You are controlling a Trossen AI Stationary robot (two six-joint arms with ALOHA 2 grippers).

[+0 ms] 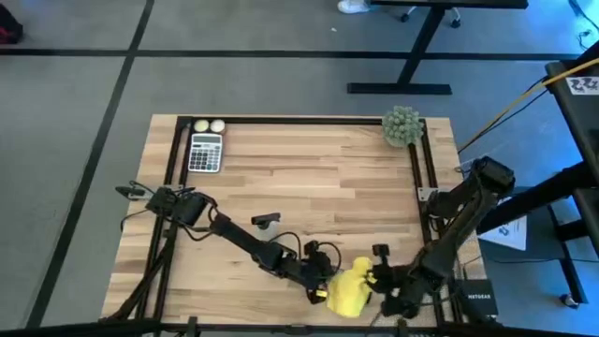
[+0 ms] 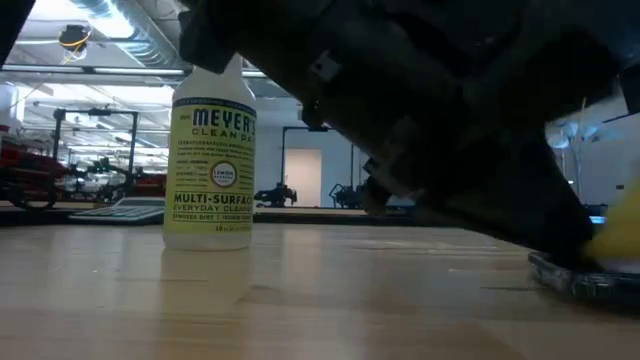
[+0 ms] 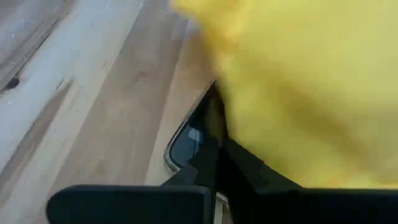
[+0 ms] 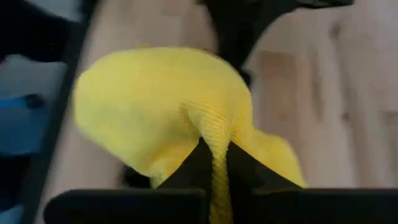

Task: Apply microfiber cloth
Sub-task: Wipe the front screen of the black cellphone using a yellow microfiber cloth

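Wiping appears to be the step in hand: the microfiber cloth (image 1: 350, 291) is bunched at about six o'clock on the worktop (image 1: 309, 178), close to its near edge, and is draped over a dark, glossy flat thing with a rounded corner, judged to be a phone (image 3: 186, 140), of which only a corner is seen under the yellow fabric in the left wrist view. The right gripper (image 4: 214, 163) is brought in from about four o'clock, and its fingers are closed tight on a pinched ridge of the cloth, the rest of which billows beyond them. The left gripper (image 1: 323, 281) is reached in from about eight o'clock and is set against the cloth's left edge; its fingers are seen drawn nearly together at the phone's corner, but whether that corner is gripped or merely touched cannot be told. In the low view the cloth shows only as a yellow blur at the far right, over a dark slab lying flat on the wood. A spray bottle of multi-surface cleaner (image 2: 210, 160) stands upright well apart from the work in that view. A calculator (image 1: 205, 152) lies near eleven o'clock and a green succulent plant near one o'clock, both well clear. The next move is judged to call for the cloth to be dragged across the glossy face under light downward pressure, with the slab kept from sliding and the pinch kept firm.
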